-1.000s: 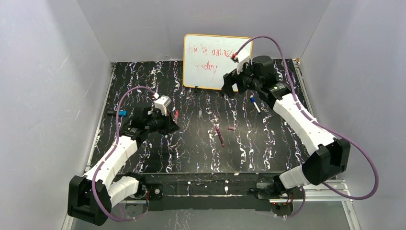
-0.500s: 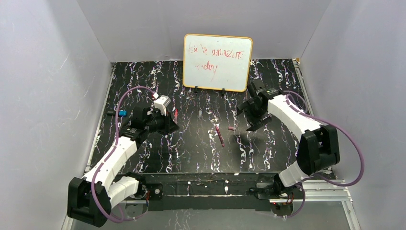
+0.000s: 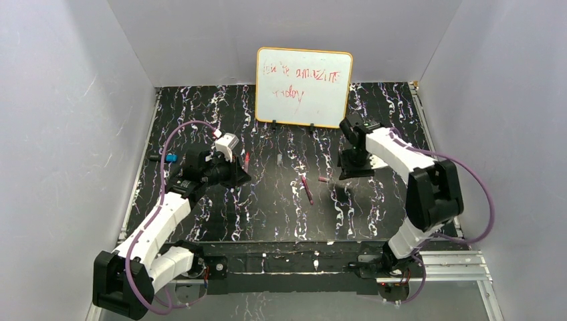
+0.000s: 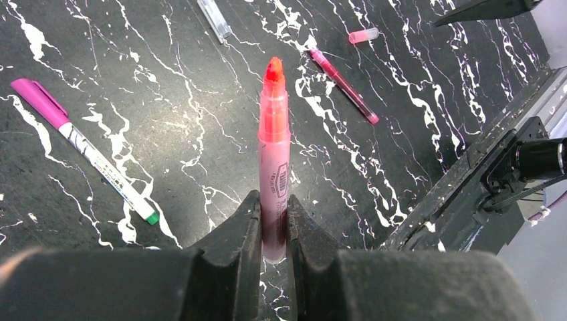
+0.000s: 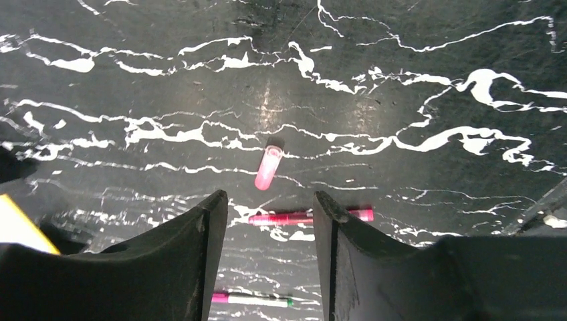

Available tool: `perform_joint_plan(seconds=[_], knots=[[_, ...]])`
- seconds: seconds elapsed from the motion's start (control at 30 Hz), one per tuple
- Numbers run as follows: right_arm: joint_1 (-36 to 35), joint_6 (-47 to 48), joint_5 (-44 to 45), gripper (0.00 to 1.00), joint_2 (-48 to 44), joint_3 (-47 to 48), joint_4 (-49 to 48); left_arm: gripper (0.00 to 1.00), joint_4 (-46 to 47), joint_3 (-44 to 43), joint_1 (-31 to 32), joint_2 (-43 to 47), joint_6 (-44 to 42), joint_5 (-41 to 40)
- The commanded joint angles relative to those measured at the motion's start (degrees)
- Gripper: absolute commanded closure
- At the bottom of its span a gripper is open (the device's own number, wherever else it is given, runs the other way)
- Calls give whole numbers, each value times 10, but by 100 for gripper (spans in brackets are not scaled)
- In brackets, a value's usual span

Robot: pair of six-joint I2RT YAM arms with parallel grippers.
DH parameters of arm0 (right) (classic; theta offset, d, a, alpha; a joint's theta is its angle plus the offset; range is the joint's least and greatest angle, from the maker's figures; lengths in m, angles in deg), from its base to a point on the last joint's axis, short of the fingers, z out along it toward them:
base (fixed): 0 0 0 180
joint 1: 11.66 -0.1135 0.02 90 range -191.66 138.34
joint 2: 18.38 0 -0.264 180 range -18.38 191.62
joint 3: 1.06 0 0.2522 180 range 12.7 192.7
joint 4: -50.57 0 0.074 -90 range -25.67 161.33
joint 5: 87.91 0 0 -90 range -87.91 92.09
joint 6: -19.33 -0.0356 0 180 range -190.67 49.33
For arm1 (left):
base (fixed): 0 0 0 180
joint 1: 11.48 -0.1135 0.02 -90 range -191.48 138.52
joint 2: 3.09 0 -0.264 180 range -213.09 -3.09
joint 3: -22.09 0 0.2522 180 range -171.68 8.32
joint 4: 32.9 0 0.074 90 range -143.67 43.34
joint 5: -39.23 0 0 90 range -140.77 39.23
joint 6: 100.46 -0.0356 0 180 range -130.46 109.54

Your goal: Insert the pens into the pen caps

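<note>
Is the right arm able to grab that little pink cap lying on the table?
Probably yes. The right claw hangs open and points down at the pink cap, which lies on the table with nothing between it and the claw.

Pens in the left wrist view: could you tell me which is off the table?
The uncapped pink marker, gripped between the left fingers; the others lie flat.

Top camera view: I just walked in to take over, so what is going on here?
Two arms are working on capping pens. The left gripper is shut on an uncapped pink pen, its tip pointing away from the fingers. The right gripper hangs low over a small pink cap lying on the table, jaws apart, holding nothing. A thin magenta pen lies loose near that cap.
</note>
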Motion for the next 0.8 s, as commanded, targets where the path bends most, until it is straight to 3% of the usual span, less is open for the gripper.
perform_joint_plan(seconds=[0.0, 0.77], knots=[[-19, -56, 1, 41, 43, 33, -4, 100, -5, -19, 5, 18, 1, 12], [-40, -85, -11, 53, 114, -36, -111, 100, -13, -19, 8, 11, -1, -1]])
